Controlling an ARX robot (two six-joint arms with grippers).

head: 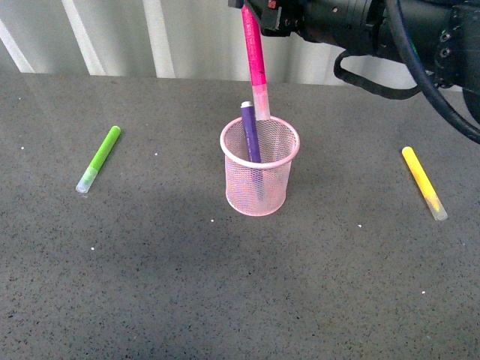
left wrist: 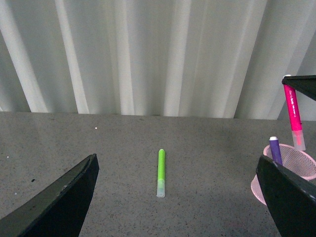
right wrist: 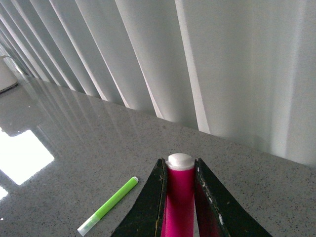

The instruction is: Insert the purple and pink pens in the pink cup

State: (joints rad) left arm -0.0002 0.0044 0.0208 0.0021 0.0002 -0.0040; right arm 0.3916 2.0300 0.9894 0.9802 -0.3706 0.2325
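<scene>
From my front camera the scene is evenly and softly lit, sharp across the grey table [head: 150, 285], with only a faint broad shadow on the near left side of the cup [head: 259, 177] and thin ones under the markers. My left wrist view is a little dimmer and flat, its finger edges [left wrist: 59, 197] dark and soft. In my right wrist view a blown-out white glare patch [right wrist: 22, 160] sits on the table and the curtain [right wrist: 237, 64] reflects in streaks.
</scene>
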